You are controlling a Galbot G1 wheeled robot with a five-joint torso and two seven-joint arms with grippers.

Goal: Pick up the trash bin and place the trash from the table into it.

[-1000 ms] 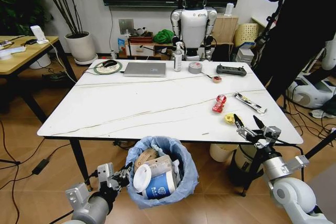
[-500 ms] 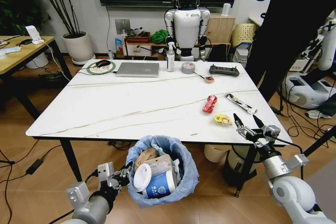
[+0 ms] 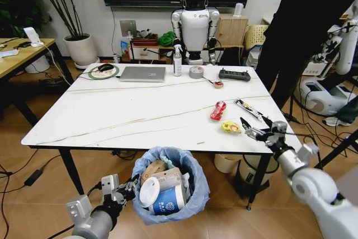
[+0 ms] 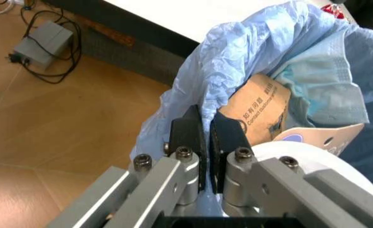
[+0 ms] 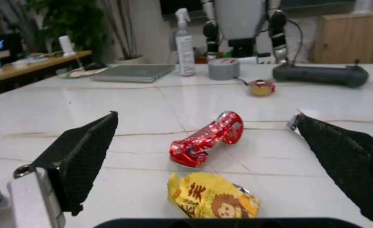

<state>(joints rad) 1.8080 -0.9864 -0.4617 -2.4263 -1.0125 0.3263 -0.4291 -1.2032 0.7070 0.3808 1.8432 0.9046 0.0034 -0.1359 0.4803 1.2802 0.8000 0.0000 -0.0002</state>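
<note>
Facing right tool (image 5: 205, 156): yellow cartoon-printed wrapper (image 5: 213, 195)

table (image 3: 112, 116): white marble-look top, thin grey veins, black legs
bin (image 3: 193, 178): light-blue bag lining, lower middle of the head view
cardboard (image 4: 256, 107): brown with black print
cup (image 3: 166, 201): white and blue
lid (image 3: 149, 190): white
can, red (image 5: 207, 138): shiny crushed metal, centre of the right wrist view
wrapper, yellow (image 5: 213, 195): yellow with red print and a brown cartoon figure, perhaps a face
tape roll (image 3: 196, 72): grey
laptop (image 3: 143, 74): silver
left gripper (image 4: 207, 137): black pads, silver metal links
right gripper (image 5: 218, 166): black textured pads
</note>
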